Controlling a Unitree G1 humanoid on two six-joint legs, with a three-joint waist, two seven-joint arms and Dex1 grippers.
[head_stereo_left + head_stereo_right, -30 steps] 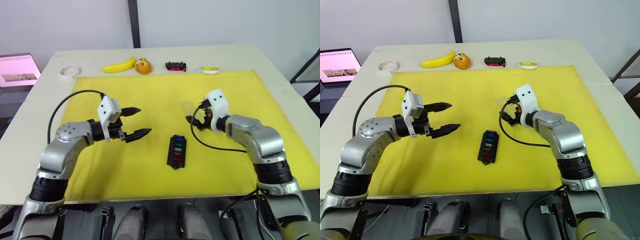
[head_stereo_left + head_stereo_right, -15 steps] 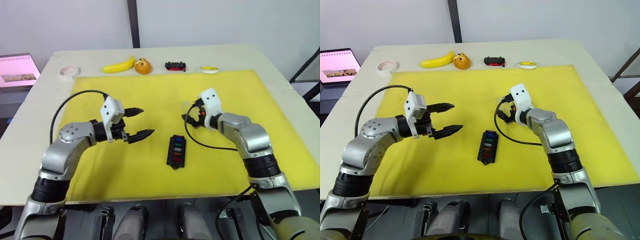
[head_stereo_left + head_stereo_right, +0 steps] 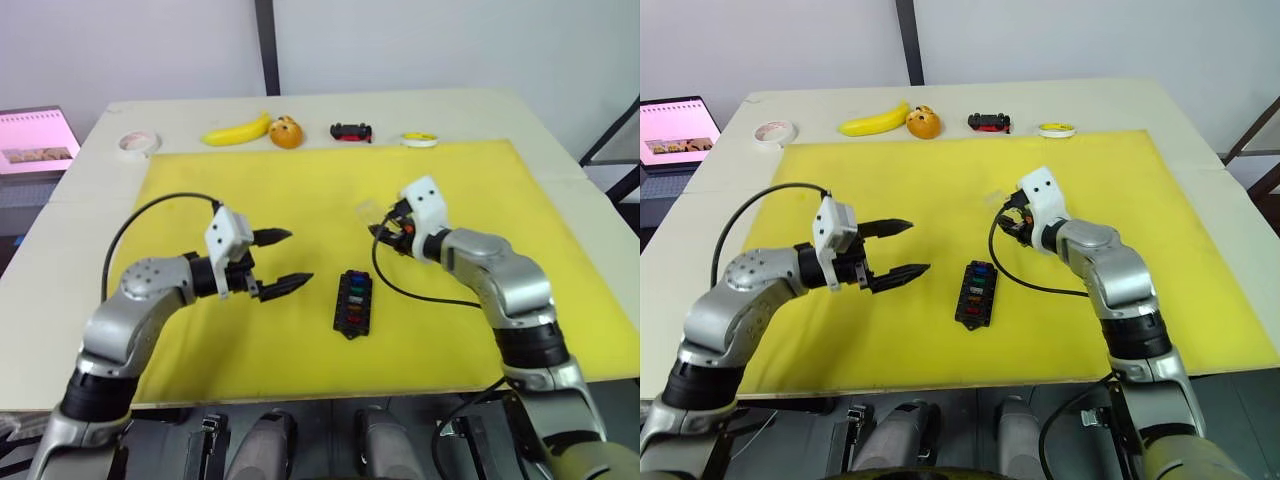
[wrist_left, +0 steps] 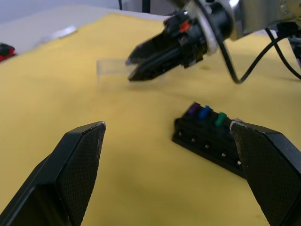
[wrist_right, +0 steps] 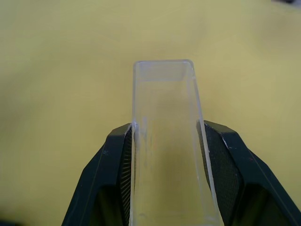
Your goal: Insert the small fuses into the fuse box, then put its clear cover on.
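Note:
The black fuse box [image 3: 352, 302] lies on the yellow mat [image 3: 300, 190] between my arms, with coloured small fuses [image 3: 979, 279] seated in its slots. Purple, blue and green ones [image 4: 205, 114] show in the left wrist view. My right gripper [image 3: 385, 232] is behind the box, shut on one end of the clear cover [image 5: 164, 141], whose walls sit between the two fingers [image 5: 113, 169]. The rest of the cover [image 4: 113, 73] sticks out over the mat. My left gripper [image 3: 298, 258] hovers open and holds nothing, left of the box.
Along the table's far edge lie a white tape roll [image 3: 140, 143], a banana [image 3: 238, 130], an orange fruit [image 3: 286, 131], a black-and-red toy car [image 3: 351, 131] and a yellow roll [image 3: 420, 139]. A pink screen [image 3: 38, 140] stands off the table's left.
My left gripper has drifted right and nearer, toward the fuse box, still open. The right gripper shifted slightly left and closed on the clear cover.

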